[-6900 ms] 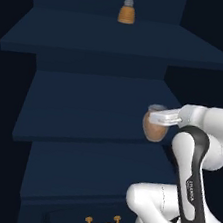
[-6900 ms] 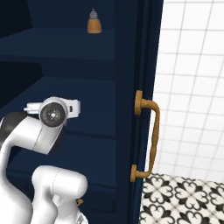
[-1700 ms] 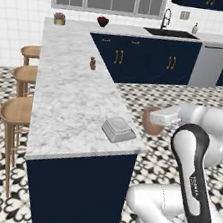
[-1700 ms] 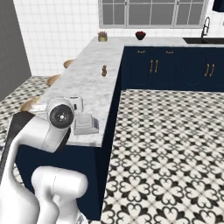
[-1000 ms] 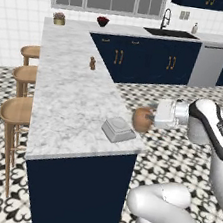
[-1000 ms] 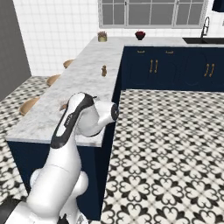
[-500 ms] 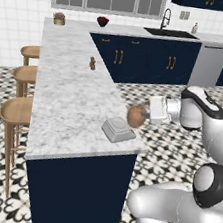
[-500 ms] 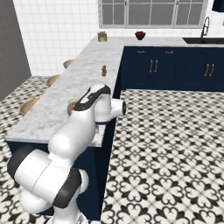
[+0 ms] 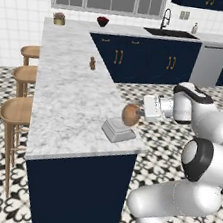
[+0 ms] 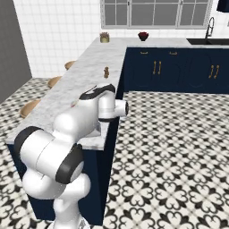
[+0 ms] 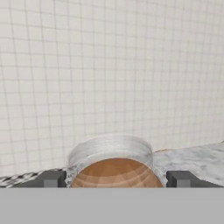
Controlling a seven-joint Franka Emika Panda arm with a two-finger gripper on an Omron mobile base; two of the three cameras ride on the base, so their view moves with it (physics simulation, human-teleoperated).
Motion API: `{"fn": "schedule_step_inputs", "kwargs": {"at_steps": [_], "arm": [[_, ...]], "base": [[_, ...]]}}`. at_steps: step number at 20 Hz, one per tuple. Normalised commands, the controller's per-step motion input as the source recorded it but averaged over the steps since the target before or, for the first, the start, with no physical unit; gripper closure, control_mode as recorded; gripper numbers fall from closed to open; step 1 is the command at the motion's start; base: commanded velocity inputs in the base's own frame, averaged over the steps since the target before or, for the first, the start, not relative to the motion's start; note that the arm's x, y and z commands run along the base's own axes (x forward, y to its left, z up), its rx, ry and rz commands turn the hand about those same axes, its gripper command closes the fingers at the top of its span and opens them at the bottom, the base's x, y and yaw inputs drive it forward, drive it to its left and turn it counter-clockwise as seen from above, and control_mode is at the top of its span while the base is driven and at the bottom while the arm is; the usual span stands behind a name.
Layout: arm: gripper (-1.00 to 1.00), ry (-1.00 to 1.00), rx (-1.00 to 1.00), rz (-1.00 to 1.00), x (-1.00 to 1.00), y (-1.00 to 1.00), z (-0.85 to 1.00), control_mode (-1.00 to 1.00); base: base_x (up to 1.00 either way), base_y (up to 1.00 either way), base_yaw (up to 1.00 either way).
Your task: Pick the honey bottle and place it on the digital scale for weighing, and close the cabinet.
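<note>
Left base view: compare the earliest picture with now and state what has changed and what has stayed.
The base drove from the cabinet shelves to the marble counter. The arm swung the honey bottle left until it hangs just above the digital scale. The gripper stays shut on the bottle; the scale has not moved.

From my right base view, the arm (image 10: 96, 112) hides the digital scale and the honey bottle.

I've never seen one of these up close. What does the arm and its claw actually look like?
The arm is a chain of rounded glossy white shells with dark grey bands at the joints. It ends in a boxy white hand, and the gripper has two small dark grey square finger tips.
</note>
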Motion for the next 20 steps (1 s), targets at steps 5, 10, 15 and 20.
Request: {"fn": "schedule_step_inputs", "kwargs": {"at_steps": [5,10,15,20], "arm": [[1.00,0.00,0.00,0.00,0.00,0.00,-0.26,-1.00],[1.00,-0.02,0.00,0.00,0.13,0.05,-0.21,-1.00],[1.00,-0.08,-0.01,0.00,0.22,0.14,-0.20,-1.00],[1.00,-0.06,0.00,0.00,0.36,0.12,-0.21,-1.00]], "base": [[0.00,0.00,0.00],[0.00,0.00,0.00],[0.00,0.00,0.00],[0.00,0.00,0.00]]}}
